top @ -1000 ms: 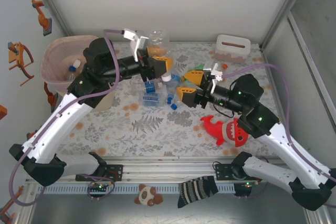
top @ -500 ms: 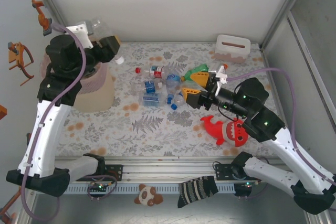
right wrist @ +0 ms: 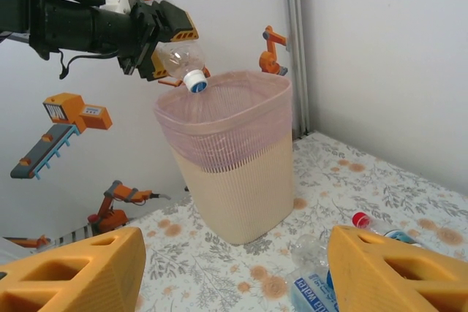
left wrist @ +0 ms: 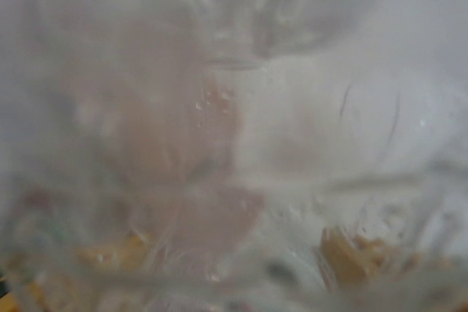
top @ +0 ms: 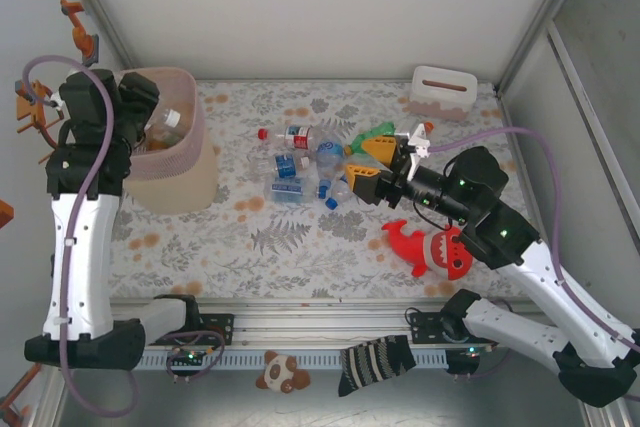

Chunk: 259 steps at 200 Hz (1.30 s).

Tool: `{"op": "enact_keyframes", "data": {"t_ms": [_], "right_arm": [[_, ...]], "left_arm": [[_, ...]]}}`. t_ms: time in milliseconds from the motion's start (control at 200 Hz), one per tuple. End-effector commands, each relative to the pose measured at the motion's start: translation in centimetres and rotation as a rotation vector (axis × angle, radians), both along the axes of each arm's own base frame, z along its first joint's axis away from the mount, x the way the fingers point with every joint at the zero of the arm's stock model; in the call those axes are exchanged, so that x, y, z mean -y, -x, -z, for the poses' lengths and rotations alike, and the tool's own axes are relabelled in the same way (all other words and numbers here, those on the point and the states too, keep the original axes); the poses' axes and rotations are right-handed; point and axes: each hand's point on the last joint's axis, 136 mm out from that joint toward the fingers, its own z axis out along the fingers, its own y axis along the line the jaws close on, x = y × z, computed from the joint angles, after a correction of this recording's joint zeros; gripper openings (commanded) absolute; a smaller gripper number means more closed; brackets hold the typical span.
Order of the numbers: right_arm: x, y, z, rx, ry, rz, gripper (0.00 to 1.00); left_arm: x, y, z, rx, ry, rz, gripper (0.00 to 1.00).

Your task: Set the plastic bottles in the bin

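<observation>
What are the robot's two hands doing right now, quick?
Left gripper: closed on a clear bottle, held above the pink bin.
Right gripper: open, holding nothing.

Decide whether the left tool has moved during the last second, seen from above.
Yes. The left tool swung left from above the bottle pile to over the bin, judged against the still white box, carrying a clear bottle.
</observation>
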Motion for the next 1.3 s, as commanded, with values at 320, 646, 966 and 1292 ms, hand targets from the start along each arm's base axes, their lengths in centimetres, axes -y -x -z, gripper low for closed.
{"op": "enact_keyframes", "data": {"t_ms": [320, 646, 966, 1292], "right_arm": [[1.2, 0.3, -0.7, 0.012, -0.013, 0.045, 0.65], [1.6, 0.2, -0.6, 0.014, -0.008, 0.067, 0.65], [2.0, 0.2, -0.2, 0.009, -0.003, 0.083, 0.65], [2.3, 0.2, 0.0, 0.003, 0.000, 0.095, 0.65]], "left_arm": [[-2.7, -4.4, 8.0, -0.192, 0.501, -0.184, 0.41], [-2.8, -7.6, 13.2, -0.285, 0.646, -0.285, 0.43], [-2.5, -9.3, 19.6, -0.421, 0.713, -0.340, 0.44], [-1.2, -11.2, 25.9, -0.548, 0.752, -0.304, 0.52]]}}
